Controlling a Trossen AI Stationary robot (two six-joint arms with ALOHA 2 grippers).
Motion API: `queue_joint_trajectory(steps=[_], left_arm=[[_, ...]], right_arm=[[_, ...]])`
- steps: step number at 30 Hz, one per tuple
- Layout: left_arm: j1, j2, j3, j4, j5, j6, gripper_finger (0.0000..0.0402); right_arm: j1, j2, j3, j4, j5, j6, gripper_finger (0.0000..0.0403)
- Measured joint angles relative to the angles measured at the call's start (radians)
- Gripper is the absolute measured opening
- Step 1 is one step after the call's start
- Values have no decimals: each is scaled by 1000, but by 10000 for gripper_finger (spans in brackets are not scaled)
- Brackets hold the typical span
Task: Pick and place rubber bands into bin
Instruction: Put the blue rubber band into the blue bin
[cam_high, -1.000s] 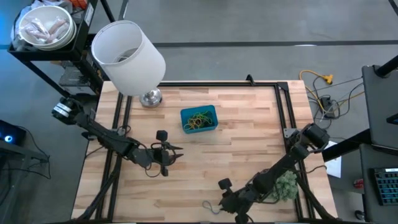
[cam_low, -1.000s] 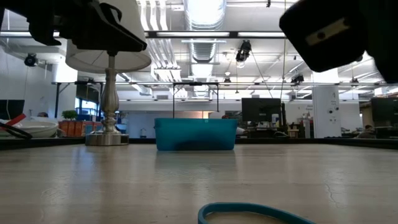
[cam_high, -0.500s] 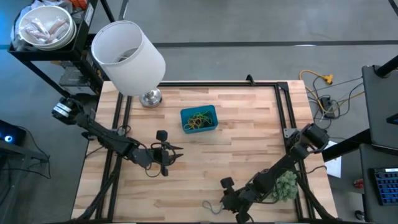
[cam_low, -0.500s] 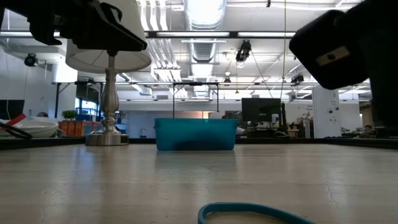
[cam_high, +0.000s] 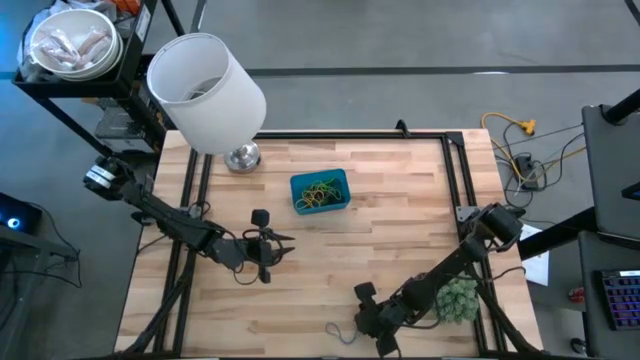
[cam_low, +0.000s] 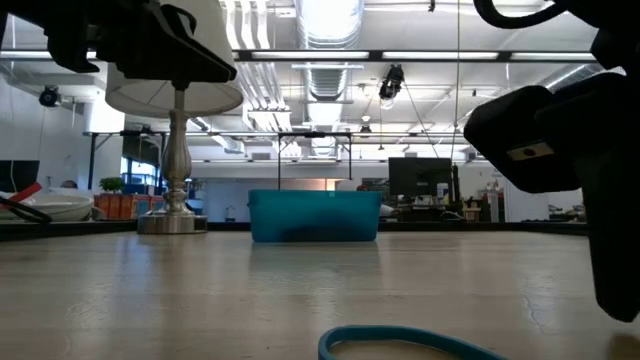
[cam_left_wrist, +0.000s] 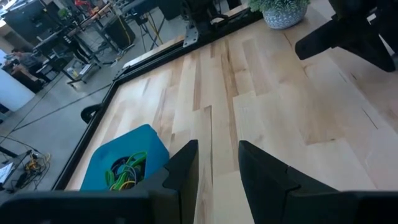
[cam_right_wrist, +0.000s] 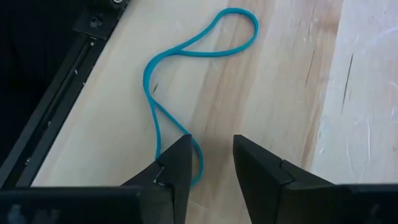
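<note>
Your right gripper (cam_right_wrist: 208, 163) hangs low over the near edge of the pale wooden slat table (cam_high: 400, 230), its 2 dark fingers (cam_right_wrist: 177, 163) parted by a narrow gap and holding nothing. A thin teal rubber band (cam_right_wrist: 186, 74), lying as a long pinched loop, starts just under the finger tips and runs out ahead of them; one end curls between the fingers.

Expect it to be very light, soft and floppy, likely to sag once lifted. Pinch where 2 strands run close together, right ahead of the tips.

The small blue rectangular plastic bin (cam_high: 320, 190), already holding a tangle of green, yellow and dark rubber bands (cam_high: 321, 192), sits well beyond this gripper. Your left gripper (cam_left_wrist: 214, 165) waits slightly open and empty, with the bin just ahead of it.

The wood looks smooth and flat; a black frame rail (cam_right_wrist: 56, 106) runs just beside the band. Behind is an open workshop.
</note>
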Motion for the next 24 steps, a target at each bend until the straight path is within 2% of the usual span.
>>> queue_joint_trajectory(steps=[14,21,24], left_arm=[[0,0,0,2,0,0,98],[1,1,0,2,0,0,98],[1,1,0,2,0,-1,98]], right_arm=[[2,33,5,-56,4,43,85],[5,33,5,-72,-42,38,22],[8,32,3,-73,-59,48,10]])
